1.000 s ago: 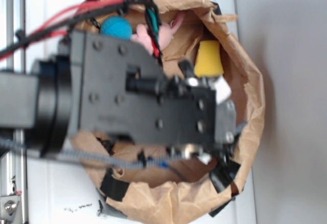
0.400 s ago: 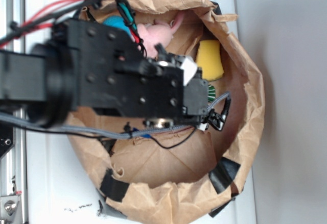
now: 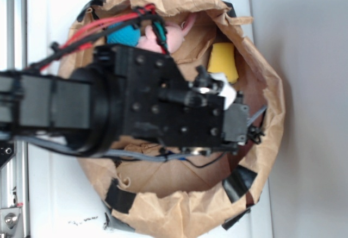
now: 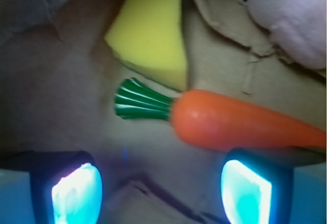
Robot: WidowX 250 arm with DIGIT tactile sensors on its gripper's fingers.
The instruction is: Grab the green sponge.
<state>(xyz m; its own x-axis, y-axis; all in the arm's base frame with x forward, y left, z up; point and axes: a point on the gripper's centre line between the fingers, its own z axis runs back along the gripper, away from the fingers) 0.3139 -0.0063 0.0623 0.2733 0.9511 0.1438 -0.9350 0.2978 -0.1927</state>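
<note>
1. Your gripper (image 4: pixel 161 193) is spread open and empty: in the wrist view its two glowing pads (image 4: pixel 76 193) stand far apart at the bottom edge, with bare brown paper between them.
2. Just ahead of the pads lies an orange toy carrot (image 4: pixel 240 124) with a green leaf tip (image 4: pixel 140 105); its body runs over the right pad's corner, and its pointed end is cut off at the right edge.
3. The green sponge (image 4: pixel 150 32) looks plain yellow to you, a soft foam wedge with a flat face and a paler cut side. It sits beyond the carrot, its lower corner close to the leaf tip; its top is cropped by the frame.
4. From the exterior view, the sponge (image 3: pixel 223 61) rests inside the brown paper bag (image 3: pixel 266 107), near the far right wall.
5. The black arm hides most of the bag's floor and the carrot.
6. A pink plush toy (image 3: pixel 176 34) and a teal ball (image 3: pixel 124 34) show only partly behind red cables.
</note>
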